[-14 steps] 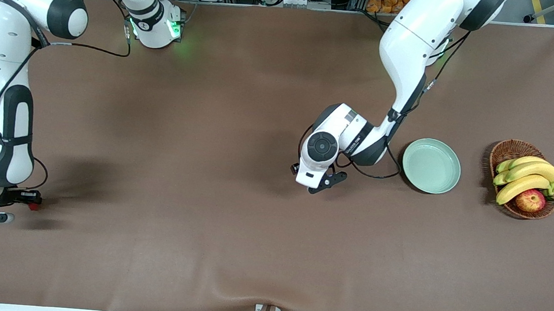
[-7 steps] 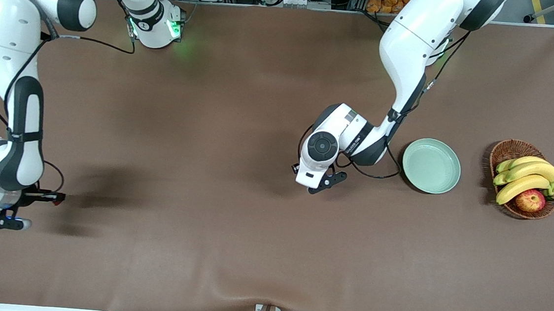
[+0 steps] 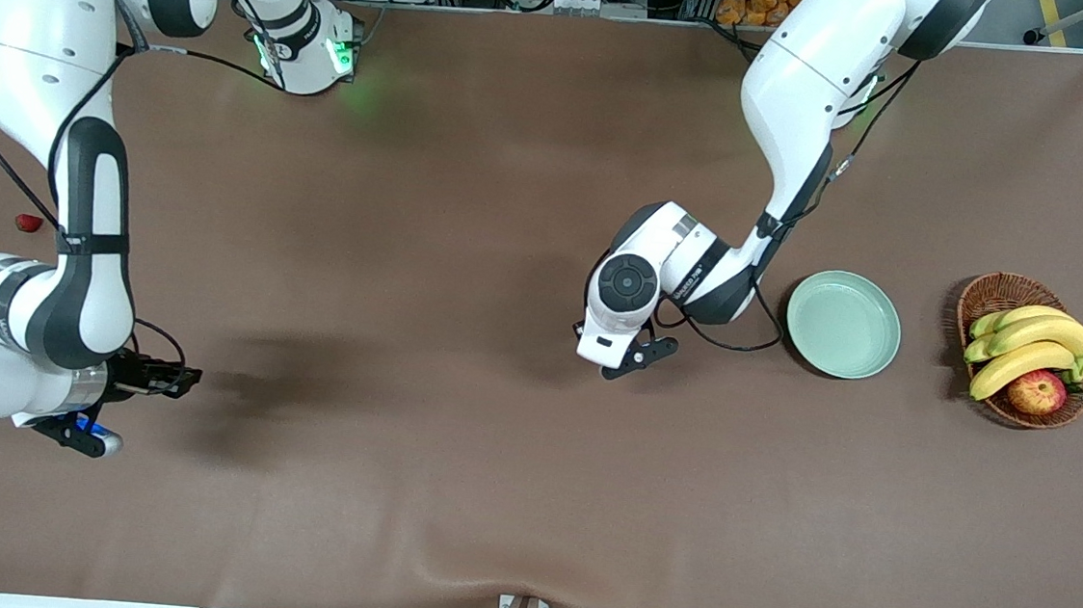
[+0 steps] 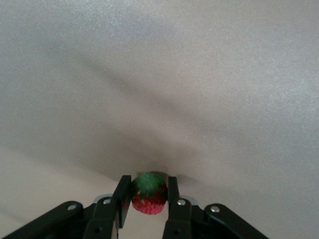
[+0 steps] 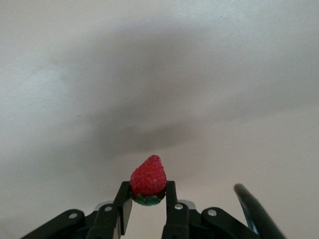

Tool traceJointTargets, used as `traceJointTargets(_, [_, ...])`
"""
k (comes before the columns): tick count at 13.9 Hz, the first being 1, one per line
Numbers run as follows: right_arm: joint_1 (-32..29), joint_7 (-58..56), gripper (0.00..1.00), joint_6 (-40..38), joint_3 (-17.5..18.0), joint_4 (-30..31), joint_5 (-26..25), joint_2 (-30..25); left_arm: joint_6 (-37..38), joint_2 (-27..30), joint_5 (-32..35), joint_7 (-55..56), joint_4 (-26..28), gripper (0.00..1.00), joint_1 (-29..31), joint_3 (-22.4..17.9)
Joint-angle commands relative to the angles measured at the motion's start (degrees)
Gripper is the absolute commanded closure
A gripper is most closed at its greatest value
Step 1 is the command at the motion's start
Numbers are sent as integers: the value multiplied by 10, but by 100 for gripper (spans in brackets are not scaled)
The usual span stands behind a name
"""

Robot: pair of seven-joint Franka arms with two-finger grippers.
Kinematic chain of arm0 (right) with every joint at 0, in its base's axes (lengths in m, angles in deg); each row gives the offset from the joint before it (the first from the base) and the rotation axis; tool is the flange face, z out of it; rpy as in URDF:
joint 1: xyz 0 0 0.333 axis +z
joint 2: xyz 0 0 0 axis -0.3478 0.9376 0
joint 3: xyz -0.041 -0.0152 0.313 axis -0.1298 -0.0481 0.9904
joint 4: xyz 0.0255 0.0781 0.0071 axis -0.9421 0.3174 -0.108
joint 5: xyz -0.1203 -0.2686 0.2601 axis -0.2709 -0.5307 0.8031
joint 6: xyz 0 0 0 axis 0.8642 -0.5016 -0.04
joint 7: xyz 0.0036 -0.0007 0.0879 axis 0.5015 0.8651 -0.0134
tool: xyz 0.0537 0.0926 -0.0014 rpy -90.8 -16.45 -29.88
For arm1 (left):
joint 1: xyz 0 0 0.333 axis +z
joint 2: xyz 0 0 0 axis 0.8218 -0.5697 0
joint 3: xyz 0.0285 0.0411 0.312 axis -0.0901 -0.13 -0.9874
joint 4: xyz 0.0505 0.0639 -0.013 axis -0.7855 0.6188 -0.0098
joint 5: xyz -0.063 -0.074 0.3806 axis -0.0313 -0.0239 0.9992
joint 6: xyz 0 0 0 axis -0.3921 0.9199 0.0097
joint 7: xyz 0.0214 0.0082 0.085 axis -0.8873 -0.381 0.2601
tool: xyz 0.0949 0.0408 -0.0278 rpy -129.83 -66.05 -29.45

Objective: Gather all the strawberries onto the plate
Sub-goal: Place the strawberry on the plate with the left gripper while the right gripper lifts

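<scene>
Red speck on brown cloth: loose strawberry point(image 3: 27, 223), lying well apart from the plate point(image 3: 842, 324), out at the right arm's end of the table and a little farther from the front camera than the plate. Nothing grips it.

My right pincer point(image 3: 186, 376) hangs over the cloth, also well apart from the plate and toward that same end. In the right wrist view this pincer point(image 5: 148, 193) is clenched on the second strawberry point(image 5: 148, 178). The berry's long axis runs out along the fingers, with the point leading and the green cap tucked back toward the palm.

My left pincer point(image 3: 639, 354) is low over the cloth near the plate, on the plate's side toward the right arm's end. In the left wrist view it point(image 4: 148, 195) is clamped on the third strawberry point(image 4: 148, 195), pads on the berry's flanks, green cap turned outward.

The plate looks empty: no berry in it yet. The wicker basket point(image 3: 997, 292) with bananas and an apple sits beside the plate toward the left arm's end; not my concern.

Bearing that matters: of the two loaded pincers the left is much the nearer to the plate. My judgement is that it delivers first, with a short carry toward the left arm's end to get over the rim. The right faces a long crossing, and the loose berry lies nearest the right arm.
</scene>
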Motion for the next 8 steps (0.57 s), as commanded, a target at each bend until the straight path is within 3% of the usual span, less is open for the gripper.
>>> traceJointTargets(1, [24, 63, 100, -9, -2, 13, 16, -23, -13, 3, 18, 5, 9, 87, -4, -1])
traceJointTargets(5, [66, 162, 100, -9, -2, 13, 60, -24, -6, 14, 20, -39, 8, 98, 3, -2])
traceJointTargets(8, [90, 222, 100, -9, -1, 13, 82, -28, 49, 54, 20, -134, 4, 100, 37, -2])
